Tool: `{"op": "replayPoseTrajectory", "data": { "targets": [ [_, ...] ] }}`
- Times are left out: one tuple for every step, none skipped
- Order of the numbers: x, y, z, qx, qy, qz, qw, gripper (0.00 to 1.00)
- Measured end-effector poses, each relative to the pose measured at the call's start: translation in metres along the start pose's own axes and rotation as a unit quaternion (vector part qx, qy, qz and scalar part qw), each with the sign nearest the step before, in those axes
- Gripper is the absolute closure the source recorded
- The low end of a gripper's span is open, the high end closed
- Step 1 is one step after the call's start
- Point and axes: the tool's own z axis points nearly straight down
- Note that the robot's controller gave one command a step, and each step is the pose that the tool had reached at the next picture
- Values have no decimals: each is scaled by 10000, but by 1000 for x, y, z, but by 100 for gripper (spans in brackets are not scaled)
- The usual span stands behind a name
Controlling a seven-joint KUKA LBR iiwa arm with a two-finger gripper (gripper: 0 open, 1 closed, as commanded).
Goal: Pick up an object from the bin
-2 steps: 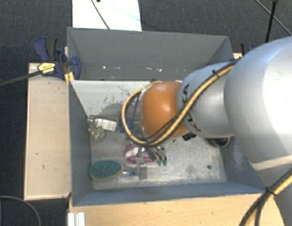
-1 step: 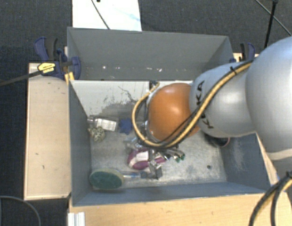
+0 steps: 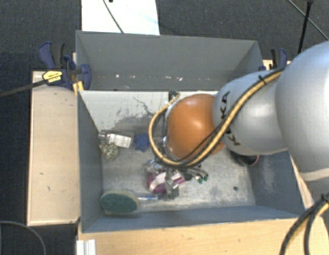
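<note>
Arm (image 3: 305, 105) overhead; end effector (image 3: 171, 177), open or closed unclear, low in purple-and-grey heap (image 3: 155, 184): crowding risks slipped or double pick

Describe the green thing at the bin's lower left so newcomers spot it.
In the grey bin, look to the floor's lower left corner. A dark green oval pad lies flat there. Its neighbours are smaller: the heap to its right is purple and jumbled.

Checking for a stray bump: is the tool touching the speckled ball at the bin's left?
Apart. Camera view shows bare floor between the speckled ball and the tool.
</note>
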Motion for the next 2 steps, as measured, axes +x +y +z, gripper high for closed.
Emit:
{"op": "replayPoseTrajectory", "data": {
  "targets": [
    [-10,-67,-1,25,-38,528,9986,100],
    [66,-44,0,-6,6,485,9988,100]
  ]
}}
